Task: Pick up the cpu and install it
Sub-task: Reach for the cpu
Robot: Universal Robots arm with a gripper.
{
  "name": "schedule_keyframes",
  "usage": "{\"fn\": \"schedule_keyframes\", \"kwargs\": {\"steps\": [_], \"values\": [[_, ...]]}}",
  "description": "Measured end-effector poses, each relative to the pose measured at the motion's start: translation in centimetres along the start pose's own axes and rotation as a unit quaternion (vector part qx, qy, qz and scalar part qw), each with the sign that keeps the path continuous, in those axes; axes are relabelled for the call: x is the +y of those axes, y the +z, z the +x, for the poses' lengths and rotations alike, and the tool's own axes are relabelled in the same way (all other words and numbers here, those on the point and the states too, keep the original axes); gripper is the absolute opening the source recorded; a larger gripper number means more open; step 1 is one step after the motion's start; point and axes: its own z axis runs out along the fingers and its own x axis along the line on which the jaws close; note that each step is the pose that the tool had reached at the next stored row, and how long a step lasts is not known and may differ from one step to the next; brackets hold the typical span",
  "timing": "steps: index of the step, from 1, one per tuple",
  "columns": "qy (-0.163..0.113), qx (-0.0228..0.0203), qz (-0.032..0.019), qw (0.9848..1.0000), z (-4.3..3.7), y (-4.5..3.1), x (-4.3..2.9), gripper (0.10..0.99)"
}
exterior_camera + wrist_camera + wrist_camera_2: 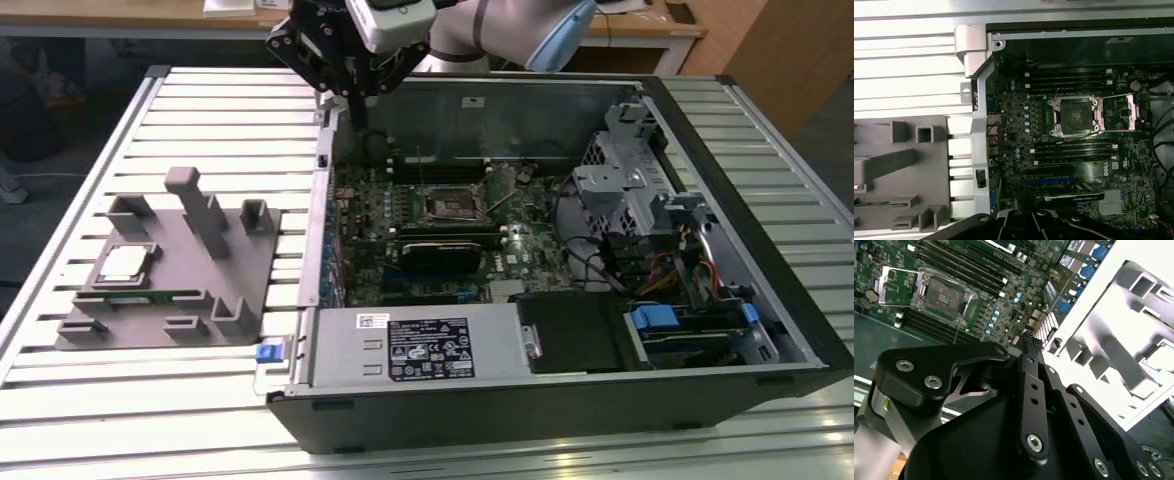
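- gripper (356, 98) hovers over the computer case (534, 400) rim, jaws pressed together, empty.
- cpu (123, 263) lies on the holder tray (167, 272) beside the case; pick-up not begun.
- a grasp likely needs the jaws spread.

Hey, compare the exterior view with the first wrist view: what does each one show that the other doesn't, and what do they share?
Exterior view: the cpu lying on the grey holder tray, the labelled power supply and the drive cage. First wrist view: the metal cover plate swung open beside the socket. Both: the empty socket, the motherboard and part of the tray.
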Motion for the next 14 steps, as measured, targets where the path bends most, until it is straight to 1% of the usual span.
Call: {"fn": "schedule_keyframes", "kwargs": {"steps": [14], "values": [[0.000,0.0001,0.0000,1.0000,0.96,-0.03,-0.07,0.106]]}}
